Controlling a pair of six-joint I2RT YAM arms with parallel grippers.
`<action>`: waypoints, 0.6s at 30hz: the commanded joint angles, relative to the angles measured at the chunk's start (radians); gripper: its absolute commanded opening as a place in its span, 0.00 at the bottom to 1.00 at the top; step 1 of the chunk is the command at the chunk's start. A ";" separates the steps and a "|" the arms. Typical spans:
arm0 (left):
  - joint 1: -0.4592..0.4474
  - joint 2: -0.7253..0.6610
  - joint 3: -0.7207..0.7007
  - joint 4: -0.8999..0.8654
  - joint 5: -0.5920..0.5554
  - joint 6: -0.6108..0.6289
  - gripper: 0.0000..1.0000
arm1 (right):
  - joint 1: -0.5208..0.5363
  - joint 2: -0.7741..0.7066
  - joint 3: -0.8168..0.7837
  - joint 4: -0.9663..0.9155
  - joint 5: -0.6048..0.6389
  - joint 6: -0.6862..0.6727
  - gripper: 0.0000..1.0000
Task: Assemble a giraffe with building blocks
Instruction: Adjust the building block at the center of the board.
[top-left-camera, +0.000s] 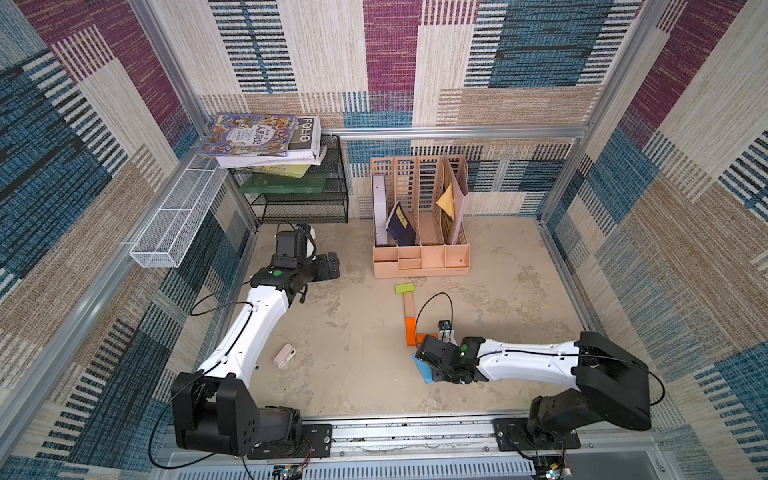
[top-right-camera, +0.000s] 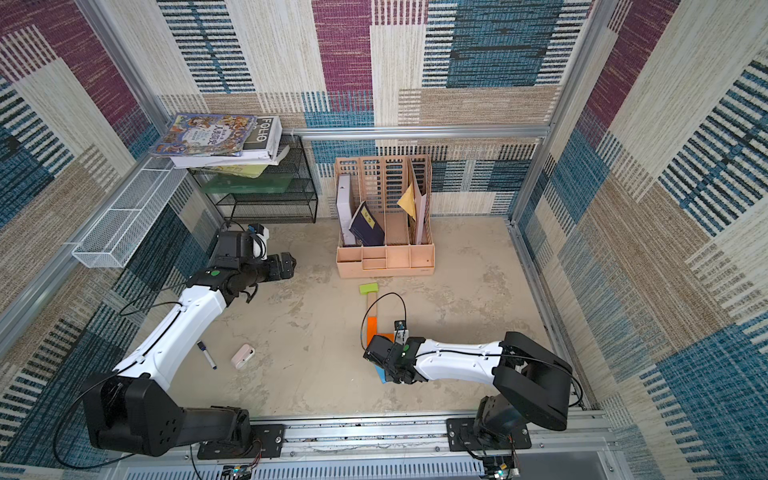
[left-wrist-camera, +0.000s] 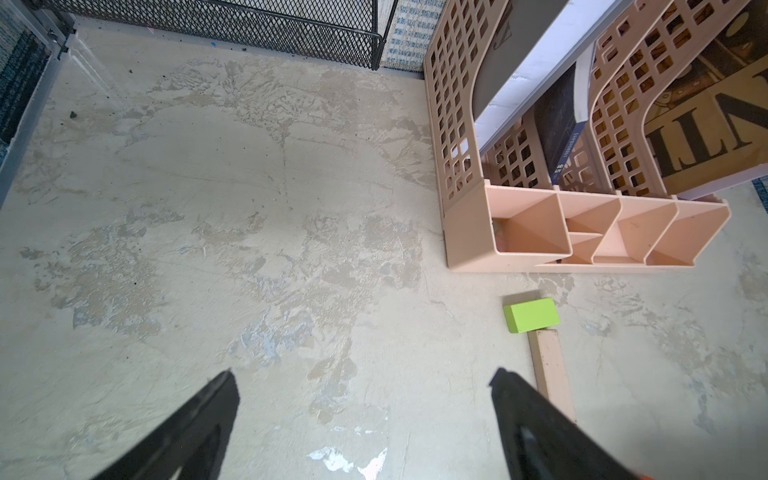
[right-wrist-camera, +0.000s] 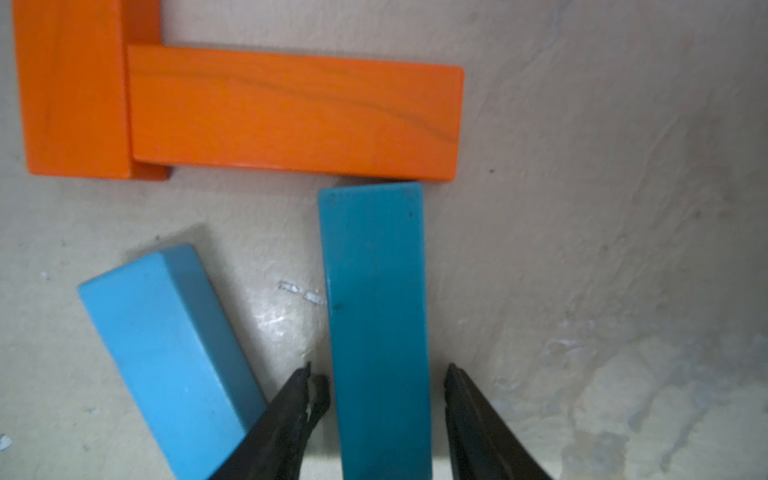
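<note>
The right pincer (right-wrist-camera: 380, 372) straddles one end of the darker blue block (right-wrist-camera: 376, 291). Its jaws are narrow but not clamped: a thin gap shows beside one finger (right-wrist-camera: 469, 415). The block lies flat on the worktop (right-wrist-camera: 602, 208), its far end just meeting the long edge of an orange block (right-wrist-camera: 291, 112). That one butts at a right angle against the second orange block (right-wrist-camera: 70, 87), making an L. The lighter blue block (right-wrist-camera: 166, 353) lies tilted just beside the other finger, apart from the orange pair.

In both top views the tan block (top-left-camera: 409, 305) runs on in line from the L, with the lime-green block (top-left-camera: 404, 288) across its far end, near the pink desk organiser (top-left-camera: 419, 262).

The left pincer (left-wrist-camera: 363, 374) gapes wide, holding nothing, off to the side of the blocks.
</note>
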 joint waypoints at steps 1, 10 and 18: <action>-0.003 -0.008 -0.003 0.002 -0.002 0.005 0.99 | 0.004 -0.003 -0.006 -0.020 0.008 0.022 0.50; -0.009 -0.008 -0.003 -0.001 -0.009 0.008 0.99 | 0.004 -0.020 -0.026 -0.029 0.014 0.039 0.51; -0.011 -0.008 -0.003 -0.001 -0.011 0.009 0.99 | 0.004 -0.023 -0.028 -0.038 0.018 0.042 0.50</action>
